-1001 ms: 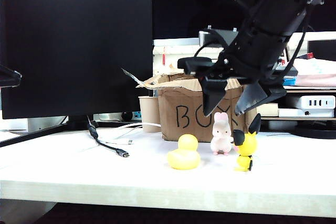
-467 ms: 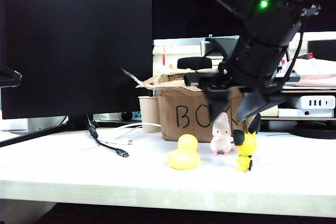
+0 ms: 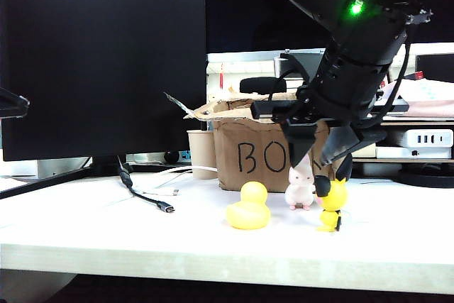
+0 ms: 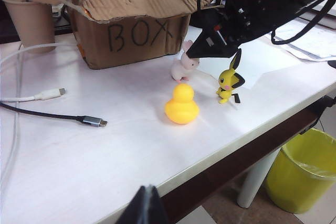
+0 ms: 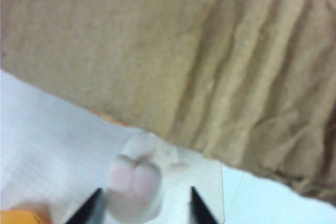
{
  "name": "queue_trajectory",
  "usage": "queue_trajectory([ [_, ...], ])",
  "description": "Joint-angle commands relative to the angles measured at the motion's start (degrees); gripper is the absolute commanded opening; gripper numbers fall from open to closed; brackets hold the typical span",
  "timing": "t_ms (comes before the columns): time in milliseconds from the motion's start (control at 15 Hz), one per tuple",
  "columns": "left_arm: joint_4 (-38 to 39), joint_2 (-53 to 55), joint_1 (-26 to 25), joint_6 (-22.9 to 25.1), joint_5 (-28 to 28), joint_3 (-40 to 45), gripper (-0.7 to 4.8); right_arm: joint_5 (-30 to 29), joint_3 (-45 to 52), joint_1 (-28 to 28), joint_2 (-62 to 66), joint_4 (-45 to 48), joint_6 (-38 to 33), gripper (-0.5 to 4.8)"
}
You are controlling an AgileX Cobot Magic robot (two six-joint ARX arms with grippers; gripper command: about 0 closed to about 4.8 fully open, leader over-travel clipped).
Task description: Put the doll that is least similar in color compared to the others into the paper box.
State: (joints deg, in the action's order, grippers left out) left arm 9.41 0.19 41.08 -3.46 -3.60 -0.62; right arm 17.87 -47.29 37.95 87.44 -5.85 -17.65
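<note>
- Three toys stand at centre right of the exterior view; the rabbit (image 3: 300,188) stands between the duck (image 3: 248,207) and the black-eared figure (image 3: 331,204), before the box (image 3: 248,150).
- Right gripper (image 3: 316,163) straddles its ears, fingers apart, not yet pinching.
- Left gripper (image 4: 147,205) sits at the bottom edge of its own view, well away from the toys; its opening is unclear.
- The rabbit is likely light, hard and slick: grip the head below the ears.

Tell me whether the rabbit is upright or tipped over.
Upright. The rabbit stands on its feet on the table, ears up between the right tool's fingers.
</note>
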Motion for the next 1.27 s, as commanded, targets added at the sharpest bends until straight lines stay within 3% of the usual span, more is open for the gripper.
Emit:
queue_trajectory([
  [67,0.8,0.0,0.0,0.0,-0.1,0.1,-0.05,0.4,-0.1,0.1,-0.2,1.0,-0.4,1.38],
  [601,0.8,0.0,0.0,0.0,-0.1,0.1,-0.05,0.0,-0.1,0.1,-0.2,0.3,-0.4,0.16],
  [734,0.8,0.0,0.0,0.0,-0.1,0.1,-0.05,-1.2,-0.1,0.1,-0.2,-0.2,-0.4,0.07],
  [1134,0.8,0.0,0.0,0.0,-0.1,0.1,-0.05,-1.3,-0.1,0.1,-2.0,-1.3,-0.4,0.09],
  [1268,0.8,0.0,0.0,0.0,-0.1,0.1,-0.05,-1.3,-0.1,0.1,-2.0,-1.2,-0.4,1.0],
])
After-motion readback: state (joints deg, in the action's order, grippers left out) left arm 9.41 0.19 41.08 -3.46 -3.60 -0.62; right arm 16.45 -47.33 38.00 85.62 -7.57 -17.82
